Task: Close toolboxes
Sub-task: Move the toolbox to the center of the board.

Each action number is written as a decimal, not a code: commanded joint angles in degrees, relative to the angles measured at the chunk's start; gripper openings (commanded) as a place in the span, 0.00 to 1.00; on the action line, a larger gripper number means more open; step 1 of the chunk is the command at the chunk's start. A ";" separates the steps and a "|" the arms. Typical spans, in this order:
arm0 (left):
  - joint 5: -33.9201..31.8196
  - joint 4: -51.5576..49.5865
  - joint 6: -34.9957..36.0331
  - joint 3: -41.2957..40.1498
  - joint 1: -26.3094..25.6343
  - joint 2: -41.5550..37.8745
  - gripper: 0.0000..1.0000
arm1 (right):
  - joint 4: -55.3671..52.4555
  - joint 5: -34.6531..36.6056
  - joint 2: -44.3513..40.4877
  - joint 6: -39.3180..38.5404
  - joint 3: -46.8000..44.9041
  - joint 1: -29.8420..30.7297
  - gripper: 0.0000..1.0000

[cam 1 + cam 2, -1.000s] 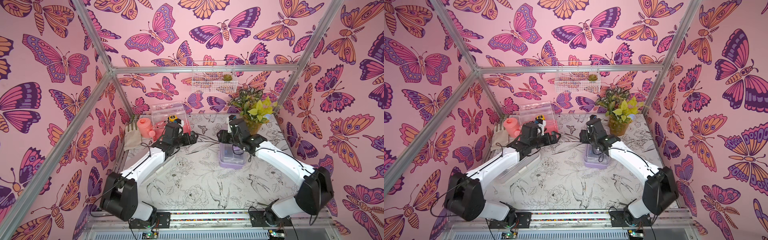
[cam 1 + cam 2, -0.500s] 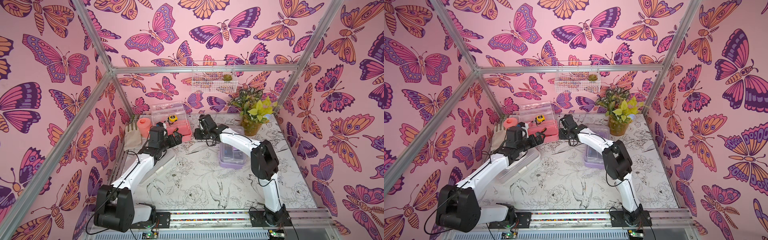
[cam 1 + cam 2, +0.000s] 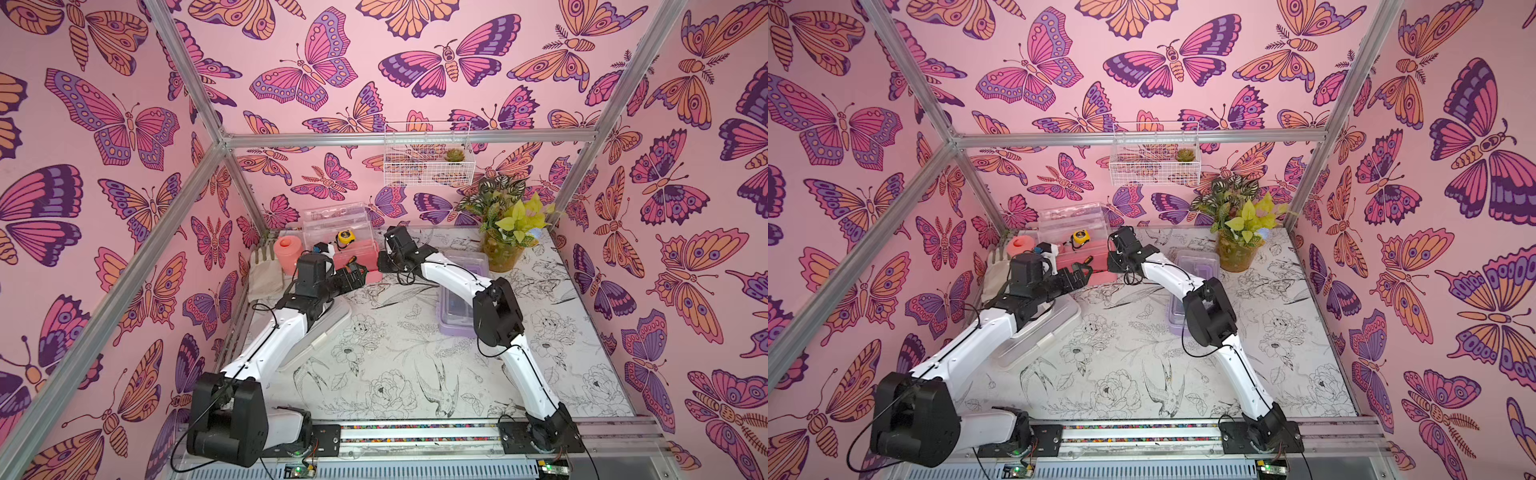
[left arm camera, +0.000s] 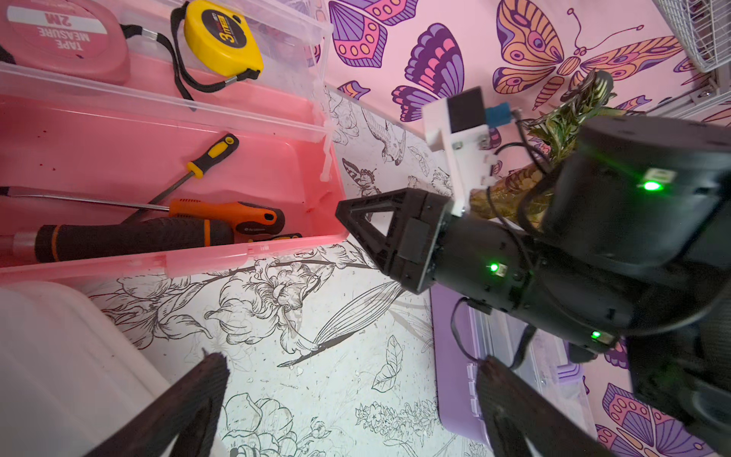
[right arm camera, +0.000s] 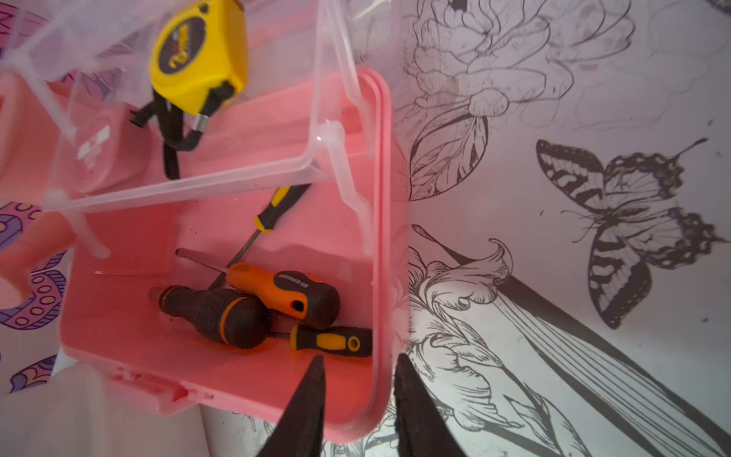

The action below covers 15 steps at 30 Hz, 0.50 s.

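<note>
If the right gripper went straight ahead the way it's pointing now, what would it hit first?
Probably the pink toolbox: the right gripper seems to straddle its end wall, one finger inside, one outside, so that wall's rim sits between the open jaws. Depth is unclear.

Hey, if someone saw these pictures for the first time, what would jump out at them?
The butterfly wallpaper covering every wall around the table. Next, the pink toolbox at the table's back, clear lid raised, a yellow tape measure in its tray and screwdrivers in its base. The right fingers straddle its end wall.
</note>
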 commanded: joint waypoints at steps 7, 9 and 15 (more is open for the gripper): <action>1.75 1.48 -0.56 -1.10 0.35 -0.17 1.00 | -8.44 5.71 -0.26 -1.68 0.64 -0.41 0.09; 1.77 1.49 -0.54 -1.10 0.30 -0.16 1.00 | -8.16 7.12 -2.82 -2.52 -3.02 -0.77 0.07; 1.82 1.54 -0.75 -0.46 0.33 0.01 1.00 | -3.81 7.56 -14.63 -5.31 -19.88 -3.52 0.06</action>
